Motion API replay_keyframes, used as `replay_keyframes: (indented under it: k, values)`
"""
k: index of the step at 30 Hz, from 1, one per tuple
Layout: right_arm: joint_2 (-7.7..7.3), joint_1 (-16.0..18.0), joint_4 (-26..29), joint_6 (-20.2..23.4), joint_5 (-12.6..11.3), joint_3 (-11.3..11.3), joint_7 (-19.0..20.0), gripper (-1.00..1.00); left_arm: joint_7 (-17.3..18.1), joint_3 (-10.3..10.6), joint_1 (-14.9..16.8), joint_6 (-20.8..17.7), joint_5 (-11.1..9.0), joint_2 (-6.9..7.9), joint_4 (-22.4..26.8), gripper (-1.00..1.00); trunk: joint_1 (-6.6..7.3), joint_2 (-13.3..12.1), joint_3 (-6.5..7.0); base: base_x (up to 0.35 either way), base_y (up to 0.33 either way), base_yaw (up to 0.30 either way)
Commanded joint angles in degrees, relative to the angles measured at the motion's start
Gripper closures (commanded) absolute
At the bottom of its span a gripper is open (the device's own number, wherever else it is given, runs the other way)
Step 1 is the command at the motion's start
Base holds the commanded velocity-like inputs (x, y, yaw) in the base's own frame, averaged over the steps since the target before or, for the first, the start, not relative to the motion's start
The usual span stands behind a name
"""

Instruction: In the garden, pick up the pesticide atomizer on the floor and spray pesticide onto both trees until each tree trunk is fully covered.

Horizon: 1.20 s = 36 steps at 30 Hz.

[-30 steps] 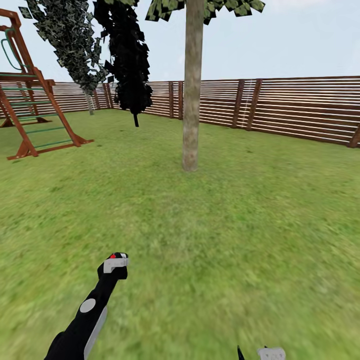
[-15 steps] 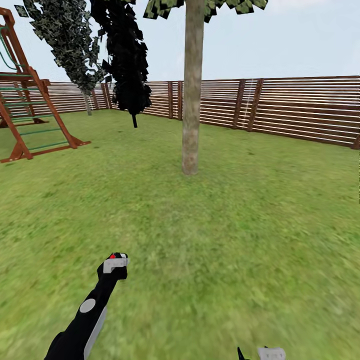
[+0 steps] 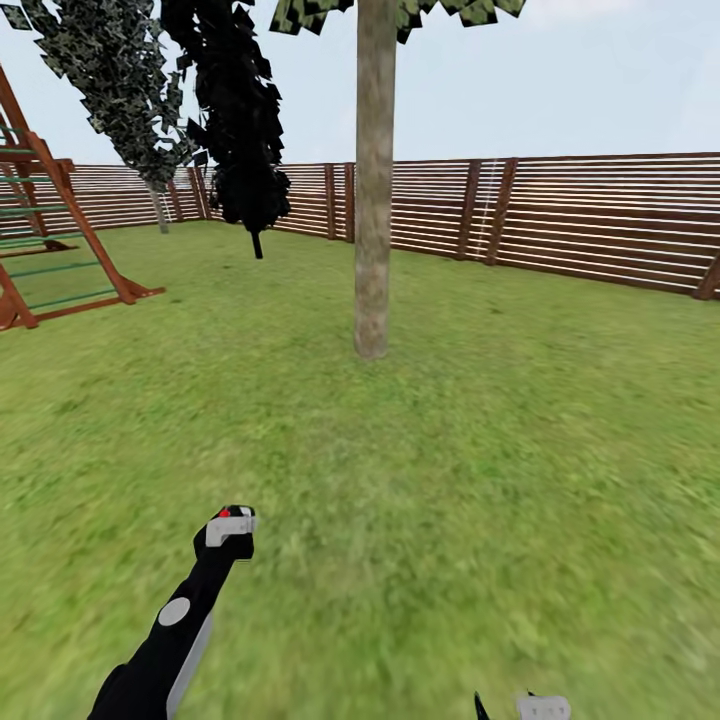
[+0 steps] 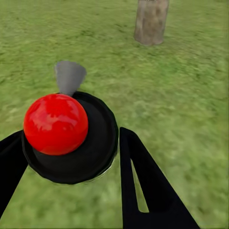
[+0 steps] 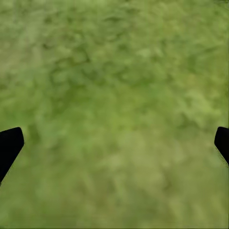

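Note:
My left gripper (image 3: 232, 520) is held low over the garden lawn (image 3: 480, 450), shut on the pesticide atomizer (image 3: 226, 513). In the left wrist view the atomizer (image 4: 90, 148) is a round black body with a red ball and a grey nozzle, clamped between the two black fingers (image 4: 143, 186). One tree stands ahead, its thick mottled tree trunk (image 3: 373, 230) rising from the grass; its base (image 4: 151, 21) lies beyond the atomizer. The right gripper (image 3: 530, 708) is at the frame's lower edge, and in its wrist view it (image 5: 114, 143) is open over bare grass. The pesticide is out of view.
A brown slat fence (image 3: 600, 220) rings the lawn behind the tree. Two thin-trunked dark trees (image 3: 240, 130) stand at the back left. A wooden play frame (image 3: 60, 240) sits at the far left. Open grass lies between me and the trunk.
The whole view has shifted: the trunk sits slightly further left and its base lower, and the play frame has slid leftward. Both arms hold the same pose.

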<state>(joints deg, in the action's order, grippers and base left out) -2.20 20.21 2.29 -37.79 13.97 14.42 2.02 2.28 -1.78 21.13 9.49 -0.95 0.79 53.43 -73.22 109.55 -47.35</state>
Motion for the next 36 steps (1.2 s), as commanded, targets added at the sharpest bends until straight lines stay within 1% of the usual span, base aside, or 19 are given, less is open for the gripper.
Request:
replay_keyframes:
  k: [1, 31, 33, 36]
  values:
    - [0.00, 0.0, 0.0, 0.0, 0.0, 0.0, 0.0, -1.00, 0.0, 0.0, 0.0, 0.0, 0.0, 0.00, 0.0, 1.00, 0.00, 0.0, 0.00, 0.340, 0.000, 0.000]
    - [-0.09, 0.0, 0.0, -0.1, 0.1, 0.0, 0.1, -1.00, 0.0, 0.1, 0.0, 0.0, 0.0, -0.09, 0.5, 1.00, 0.00, 0.0, 0.00, 0.340, 0.000, 0.000]
    - [-0.47, 0.0, 0.0, -0.1, 0.1, 0.0, 0.0, -1.00, 0.0, 0.0, 0.0, 0.0, 0.1, -0.09, 0.5, 1.00, 0.00, 0.0, 0.00, 0.340, 0.000, 0.000]
    - [-0.61, 0.0, 0.0, -0.1, 0.1, 0.0, 0.0, -1.00, 0.0, 0.0, 0.0, 0.0, 0.1, -0.09, 0.4, 1.00, 0.00, 0.0, 0.00, 0.340, 0.000, 0.000]
